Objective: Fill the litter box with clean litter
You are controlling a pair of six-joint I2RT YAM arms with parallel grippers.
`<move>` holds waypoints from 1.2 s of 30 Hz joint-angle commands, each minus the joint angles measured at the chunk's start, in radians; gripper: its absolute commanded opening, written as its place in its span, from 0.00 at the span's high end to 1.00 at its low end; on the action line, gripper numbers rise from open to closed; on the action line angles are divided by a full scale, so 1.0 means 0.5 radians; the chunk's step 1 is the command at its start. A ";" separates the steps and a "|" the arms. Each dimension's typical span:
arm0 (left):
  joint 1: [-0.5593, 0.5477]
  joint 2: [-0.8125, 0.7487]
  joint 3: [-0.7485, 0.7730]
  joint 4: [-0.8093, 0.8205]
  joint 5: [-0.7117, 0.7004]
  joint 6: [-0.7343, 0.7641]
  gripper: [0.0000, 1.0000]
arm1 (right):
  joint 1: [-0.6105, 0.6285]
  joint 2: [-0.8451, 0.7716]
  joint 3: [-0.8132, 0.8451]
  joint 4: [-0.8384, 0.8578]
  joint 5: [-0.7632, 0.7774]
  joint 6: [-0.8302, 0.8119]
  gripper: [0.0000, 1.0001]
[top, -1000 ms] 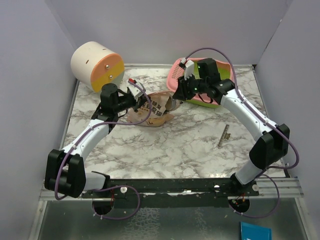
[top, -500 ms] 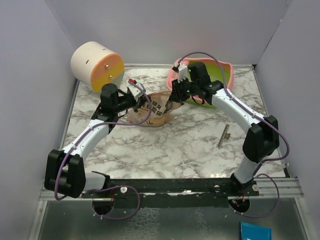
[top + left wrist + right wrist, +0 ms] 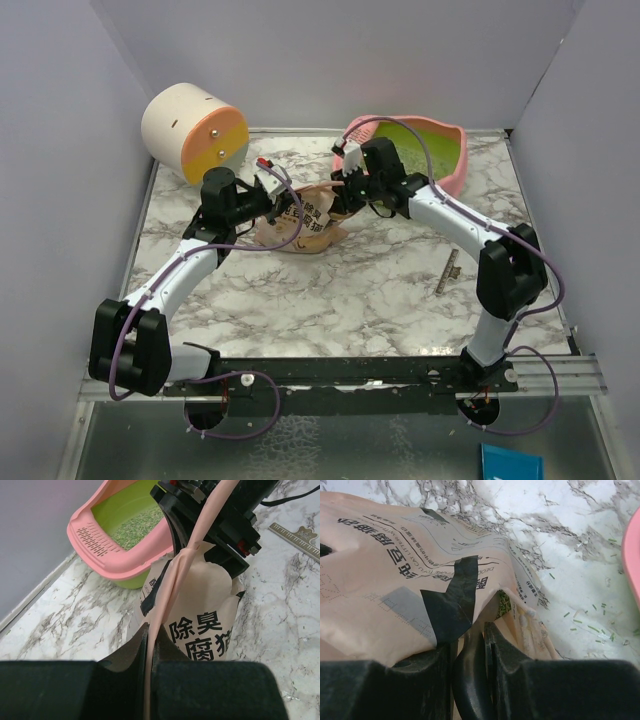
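Observation:
The litter box has a pink slotted rim and a lime-green basin and stands at the back right. Clean litter lies in its basin, and shows in the left wrist view. The beige printed bag lies on the table left of the box. My left gripper is shut on the bag's folded edge. My right gripper is at the bag's mouth, shut on the dark handle of a scoop. The scoop's front end is hidden inside the bag.
A cream-and-orange cylinder lies at the back left. A grey metal strip lies on the marble at the right. Loose granules are scattered between bag and box rim. Walls close in on three sides.
My right gripper has moved left and down to the bag's mouth. The left gripper and the bag have stayed in place.

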 commanded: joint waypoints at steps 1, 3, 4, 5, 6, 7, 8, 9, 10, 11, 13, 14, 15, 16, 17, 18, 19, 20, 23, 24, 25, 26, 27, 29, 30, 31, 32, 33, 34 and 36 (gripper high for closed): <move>-0.034 -0.055 0.026 0.178 0.148 -0.019 1.00 | 0.067 0.094 -0.207 0.263 -0.168 0.147 0.99; -0.035 -0.051 0.025 0.178 0.146 -0.019 1.00 | 0.067 0.061 -0.302 0.437 -0.210 0.220 0.99; -0.035 -0.048 0.025 0.178 0.146 -0.016 1.00 | 0.067 0.048 -0.351 0.533 -0.238 0.264 0.99; -0.036 -0.046 0.023 0.178 0.148 -0.017 1.00 | 0.067 0.033 -0.391 0.625 -0.254 0.309 0.99; -0.036 -0.043 0.022 0.178 0.146 -0.016 1.00 | 0.067 0.025 -0.422 0.697 -0.282 0.350 0.99; -0.037 -0.039 0.024 0.178 0.145 -0.019 1.00 | 0.067 0.021 -0.455 0.782 -0.310 0.399 0.99; -0.037 -0.038 0.022 0.178 0.145 -0.018 1.00 | 0.067 0.018 -0.496 0.886 -0.324 0.446 0.99; -0.036 -0.034 0.026 0.178 0.143 -0.016 1.00 | 0.067 0.019 -0.527 0.966 -0.334 0.496 0.99; -0.038 -0.032 0.025 0.178 0.140 -0.016 1.00 | 0.065 0.019 -0.553 1.040 -0.348 0.551 0.99; -0.037 -0.028 0.022 0.178 0.135 -0.015 1.00 | 0.064 0.020 -0.575 1.107 -0.363 0.598 0.99; -0.037 -0.024 0.021 0.178 0.127 -0.009 1.00 | 0.061 0.019 -0.625 1.240 -0.374 0.690 0.99; -0.037 -0.021 0.020 0.178 0.124 -0.008 1.00 | 0.059 0.020 -0.654 1.316 -0.378 0.767 0.99; -0.037 -0.023 0.019 0.178 0.121 -0.003 1.00 | 0.055 0.018 -0.688 1.402 -0.391 0.806 0.99; -0.036 -0.021 0.019 0.178 0.117 -0.002 1.00 | 0.046 0.022 -0.718 1.481 -0.411 0.888 0.99; -0.037 -0.022 0.019 0.178 0.112 0.000 1.00 | 0.038 0.025 -0.750 1.568 -0.435 0.956 0.99; -0.037 -0.021 0.016 0.178 0.111 0.002 1.00 | 0.026 0.032 -0.788 1.675 -0.464 1.027 0.99; -0.038 -0.020 0.016 0.178 0.107 0.006 1.00 | 0.011 0.039 -0.823 1.780 -0.497 1.101 0.99; -0.038 -0.023 0.015 0.178 0.102 0.008 1.00 | -0.002 0.052 -0.860 1.888 -0.532 1.181 0.99; -0.038 -0.021 0.013 0.178 0.097 0.015 1.00 | -0.059 0.122 -0.958 2.235 -0.651 1.420 0.99; -0.038 -0.021 0.013 0.178 0.096 0.015 1.00 | -0.079 0.147 -0.986 2.356 -0.690 1.507 0.99; -0.037 -0.023 0.013 0.178 0.094 0.016 1.00 | -0.092 0.162 -1.010 2.453 -0.705 1.568 0.99; -0.036 -0.024 0.011 0.178 0.092 0.020 1.00 | -0.102 0.171 -1.027 2.513 -0.712 1.604 0.99; -0.036 -0.024 0.011 0.178 0.091 0.021 1.00 | -0.107 0.174 -1.037 2.551 -0.706 1.624 0.99; -0.036 -0.024 0.009 0.178 0.093 0.022 1.00 | -0.110 0.169 -1.056 2.604 -0.692 1.641 0.99; -0.037 -0.024 0.009 0.178 0.092 0.022 1.00 | -0.113 0.168 -1.065 2.635 -0.683 1.658 0.99; -0.038 -0.023 0.011 0.179 0.090 0.020 1.00 | -0.118 0.171 -1.075 2.683 -0.687 1.680 0.99; -0.037 -0.021 0.010 0.178 0.090 0.022 1.00 | -0.126 0.175 -1.083 2.738 -0.700 1.721 0.99; -0.037 -0.021 0.010 0.178 0.090 0.022 1.00 | -0.138 0.183 -1.097 2.812 -0.710 1.766 0.99; -0.036 -0.020 0.011 0.178 0.091 0.022 1.00 | -0.153 0.195 -1.109 2.886 -0.723 1.822 0.99; -0.036 -0.020 0.009 0.178 0.092 0.023 1.00 | -0.185 0.214 -1.130 3.014 -0.745 1.916 0.99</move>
